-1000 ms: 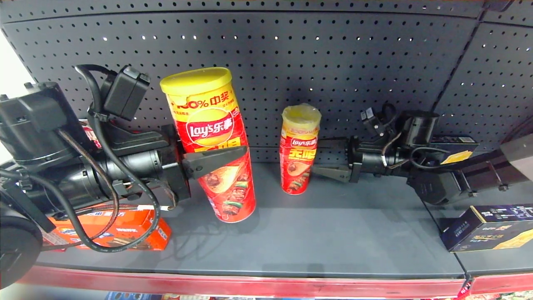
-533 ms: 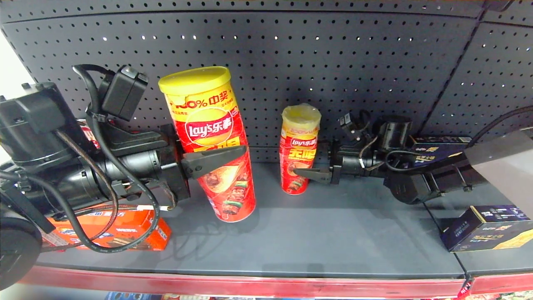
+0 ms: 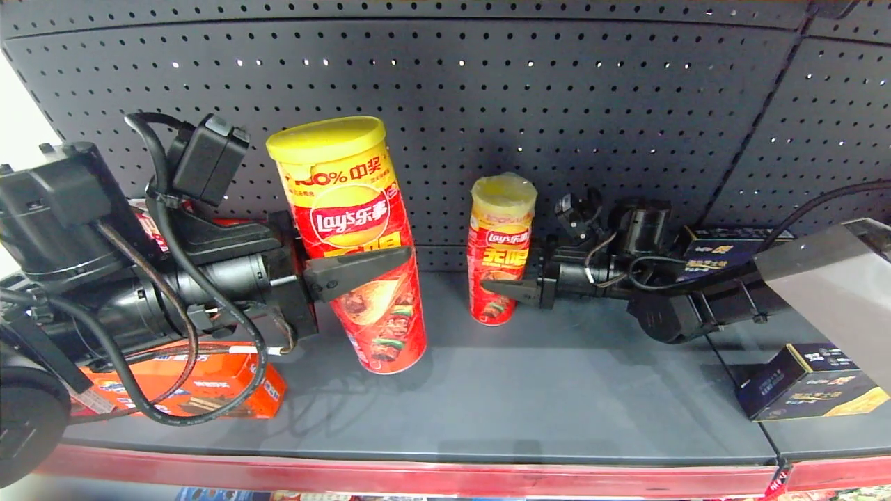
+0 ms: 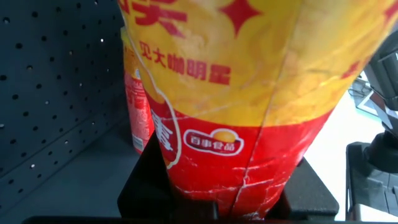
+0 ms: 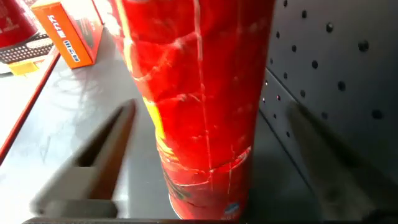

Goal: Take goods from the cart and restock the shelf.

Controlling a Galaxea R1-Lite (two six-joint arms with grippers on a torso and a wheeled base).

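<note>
Left gripper (image 3: 381, 260): fingers clamped across the middle of the large chip canister (image 3: 348, 209).
Large chip canister: yellow lid, red body, tilted with its top toward the robot's left; base low over the shelf (image 3: 557, 390), contact not discernible.
Right gripper (image 3: 498, 284): fingers (image 5: 93, 168) spread, one on either side of the small chip canister (image 3: 500, 243), a gap showing on each side.
Small chip canister: upright on the shelf, near the pegboard back panel (image 3: 557, 104), to the right of the large canister.
Orange box (image 3: 209, 381): flat on the shelf under the left arm.
Dark blue box (image 3: 800, 383): on the shelf's right end.
</note>
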